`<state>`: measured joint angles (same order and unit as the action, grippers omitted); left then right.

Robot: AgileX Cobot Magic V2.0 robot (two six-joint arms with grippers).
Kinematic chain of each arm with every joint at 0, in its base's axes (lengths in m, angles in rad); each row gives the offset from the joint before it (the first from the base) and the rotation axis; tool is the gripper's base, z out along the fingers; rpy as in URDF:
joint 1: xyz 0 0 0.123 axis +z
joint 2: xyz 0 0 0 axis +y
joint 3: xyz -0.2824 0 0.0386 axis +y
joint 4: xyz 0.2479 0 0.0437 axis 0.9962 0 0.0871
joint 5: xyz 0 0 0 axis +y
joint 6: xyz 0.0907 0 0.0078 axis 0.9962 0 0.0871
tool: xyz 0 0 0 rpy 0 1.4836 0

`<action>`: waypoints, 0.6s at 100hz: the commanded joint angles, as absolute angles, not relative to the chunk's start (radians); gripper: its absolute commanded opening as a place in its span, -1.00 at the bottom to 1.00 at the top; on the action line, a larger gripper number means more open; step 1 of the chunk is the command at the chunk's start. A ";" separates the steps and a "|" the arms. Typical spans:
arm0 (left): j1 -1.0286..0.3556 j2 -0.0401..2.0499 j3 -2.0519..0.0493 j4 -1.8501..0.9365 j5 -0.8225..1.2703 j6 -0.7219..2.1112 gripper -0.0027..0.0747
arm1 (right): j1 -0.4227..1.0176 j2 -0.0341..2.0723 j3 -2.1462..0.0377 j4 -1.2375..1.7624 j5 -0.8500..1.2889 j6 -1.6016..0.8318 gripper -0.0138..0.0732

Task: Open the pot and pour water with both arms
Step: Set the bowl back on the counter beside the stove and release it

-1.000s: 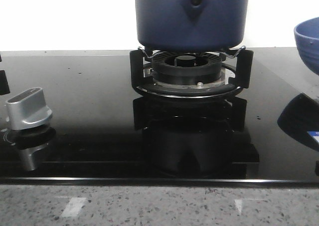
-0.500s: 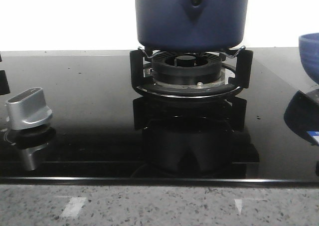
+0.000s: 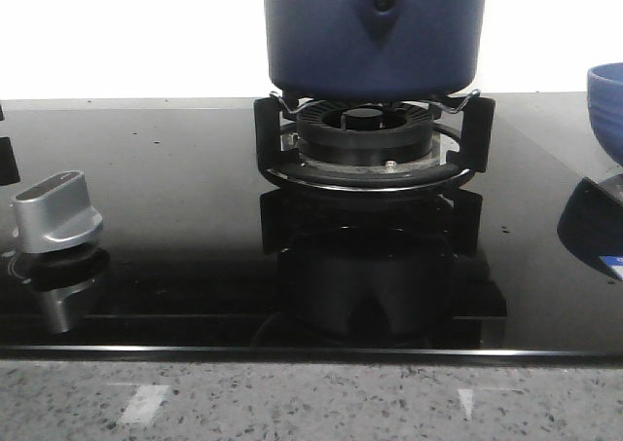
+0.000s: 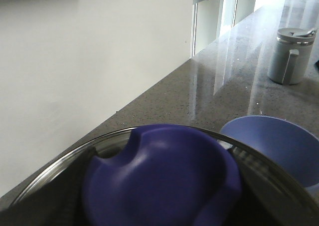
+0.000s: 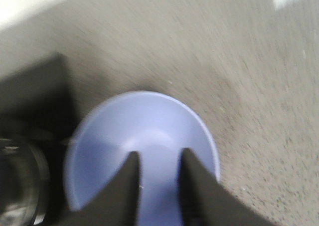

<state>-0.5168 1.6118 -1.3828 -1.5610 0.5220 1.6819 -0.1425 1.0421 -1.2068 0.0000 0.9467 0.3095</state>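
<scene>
The dark navy pot (image 3: 375,32) stands on the burner grate (image 3: 365,144) at the back centre; its top is cut off in the front view. In the left wrist view the blue lid knob (image 4: 159,181) fills the foreground on the glass lid (image 4: 107,143). My left gripper's dark fingers (image 4: 47,203) flank the knob closely, but their tips are hidden. My right gripper (image 5: 159,156) hovers over the inside of the lighter-blue bowl (image 5: 144,121), its fingers a narrow gap apart with nothing between them. The bowl shows at the right edge of the front view (image 3: 608,105).
A silver stove knob (image 3: 55,212) stands at the left on the black glass hob (image 3: 175,168). A speckled stone counter edge (image 3: 311,402) runs along the front. A grey lidded mug (image 4: 290,56) stands farther along the counter, past the bowl (image 4: 279,146).
The light-blue bowl has slid to the right, almost out of the front view. The pot and stove knob have not moved.
</scene>
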 commanded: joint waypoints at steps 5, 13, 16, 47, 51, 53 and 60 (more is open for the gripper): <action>-0.521 1.584 -1.416 -1.636 0.523 1.710 -0.28 | -0.081 0.897 -1.231 0.000 0.868 0.265 -0.84; -0.521 1.604 -1.416 -1.683 0.523 1.744 -0.28 | -0.037 0.822 -1.231 0.000 0.866 0.264 -0.84; -0.521 1.613 -1.416 -1.706 0.526 1.759 -0.28 | -0.020 0.800 -1.230 0.000 0.868 0.264 -0.84; -0.521 1.655 -1.416 -1.872 0.562 1.885 -0.28 | 0.035 0.612 -1.230 0.000 0.904 0.264 -0.84; -0.521 1.664 -1.416 -1.872 0.585 1.885 -0.28 | 0.035 0.603 -1.230 0.000 0.904 0.264 -0.84; -0.521 1.667 -1.418 -1.872 0.599 1.885 -0.28 | 0.035 0.597 -1.230 0.000 0.904 0.264 -0.84; -0.521 1.685 -1.430 -1.872 0.632 1.885 -0.28 | 0.035 0.595 -1.230 0.000 0.904 0.264 -0.84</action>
